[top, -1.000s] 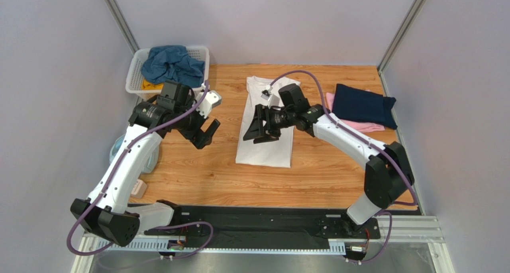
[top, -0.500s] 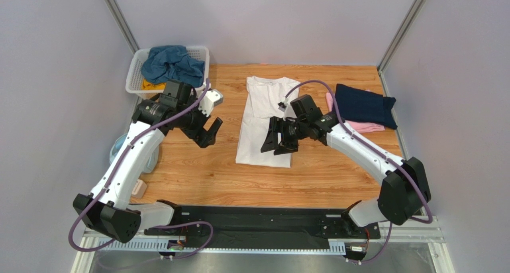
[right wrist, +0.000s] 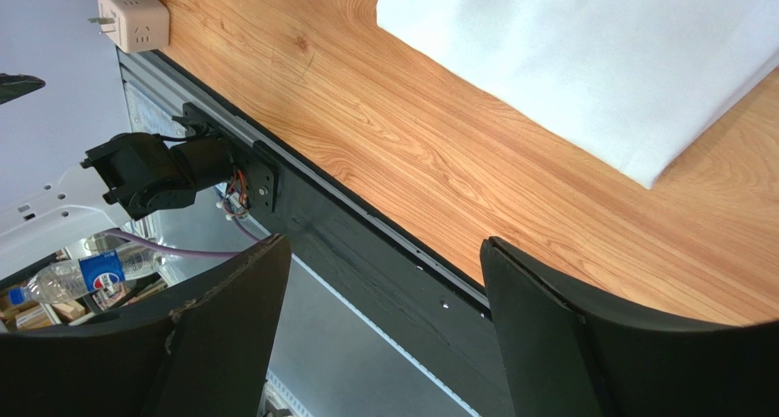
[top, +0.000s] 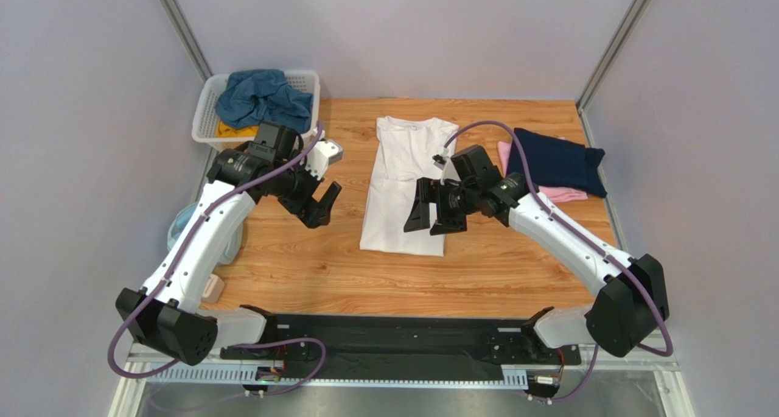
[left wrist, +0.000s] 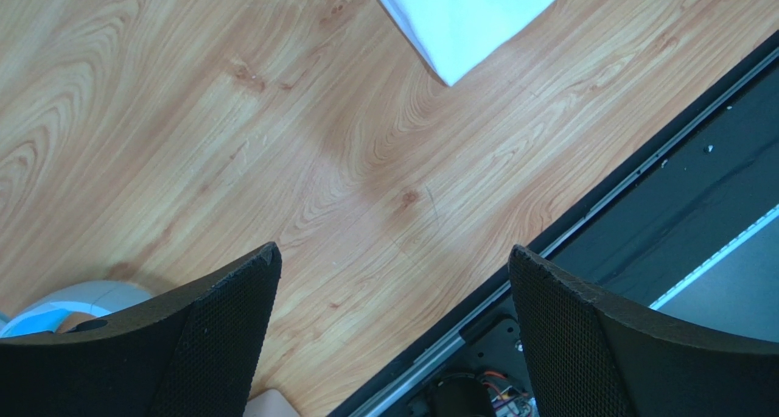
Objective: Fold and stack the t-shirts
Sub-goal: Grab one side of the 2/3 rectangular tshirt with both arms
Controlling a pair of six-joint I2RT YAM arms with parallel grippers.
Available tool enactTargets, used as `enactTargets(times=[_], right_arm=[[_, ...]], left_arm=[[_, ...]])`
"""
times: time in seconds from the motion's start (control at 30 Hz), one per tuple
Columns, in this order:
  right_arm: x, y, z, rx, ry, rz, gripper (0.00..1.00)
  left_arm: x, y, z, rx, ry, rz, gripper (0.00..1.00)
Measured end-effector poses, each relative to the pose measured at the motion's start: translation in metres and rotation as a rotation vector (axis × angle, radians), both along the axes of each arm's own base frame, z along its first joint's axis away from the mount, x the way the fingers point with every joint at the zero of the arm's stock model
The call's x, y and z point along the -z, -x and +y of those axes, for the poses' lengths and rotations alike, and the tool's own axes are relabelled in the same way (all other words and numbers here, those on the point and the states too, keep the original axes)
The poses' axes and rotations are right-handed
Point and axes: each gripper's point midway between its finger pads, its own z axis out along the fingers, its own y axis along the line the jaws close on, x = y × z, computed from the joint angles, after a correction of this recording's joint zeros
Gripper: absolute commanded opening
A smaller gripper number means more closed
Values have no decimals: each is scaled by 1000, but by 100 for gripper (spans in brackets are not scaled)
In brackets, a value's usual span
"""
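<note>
A large white t-shirt [top: 402, 175] lies folded into a long strip in the middle of the wooden table. At the right edge rests a folded navy t-shirt [top: 555, 159] on top of a pink one [top: 562, 195]. A teal-blue t-shirt [top: 263, 97] is bunched in the basket, with a bit of yellow cloth [top: 229, 129] under it. My right gripper [top: 428, 218] hovers open over the white shirt's near right part, holding nothing. My left gripper [top: 325, 205] hangs open above bare wood left of that shirt. The white shirt's near corner [left wrist: 466, 15] shows in the left wrist view, its near edge [right wrist: 594, 61] in the right wrist view.
A white slatted basket [top: 208, 97] stands at the back left corner. A light-blue object [top: 181, 223] and a beige plug adapter [top: 212, 289] lie on the table at its left edge. A black rail [top: 402, 339] runs along the near edge. Grey walls close in on both sides.
My right gripper has drawn back from over the white shirt's middle toward its near right edge, and its jaws have spread wider. The left arm has barely shifted.
</note>
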Motion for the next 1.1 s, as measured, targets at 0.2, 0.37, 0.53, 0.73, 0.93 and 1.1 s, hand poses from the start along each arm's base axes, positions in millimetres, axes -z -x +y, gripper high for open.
enactTargets(times=[0.2,0.37,0.53,0.73,0.93,1.1], right_arm=[[-1,1,-2,1,4,-7,84],[-1,0,-3,6,8,-8,85],[0,-1,-5,13,15,-2,88],[1,-2,-11,31,27,-7,90],[5,5,-18,40,41,-2,90],[12,7,-24,50,52,15,94]], left_arm=[[5,0,0,-4,-7,23,100],[3,0,1,-12,-12,30,100],[-2,-2,0,-17,-6,16,100],[-2,-3,0,-18,-6,16,100],[-2,-2,0,-20,-3,18,100],[-2,-2,-1,-22,-1,23,100]])
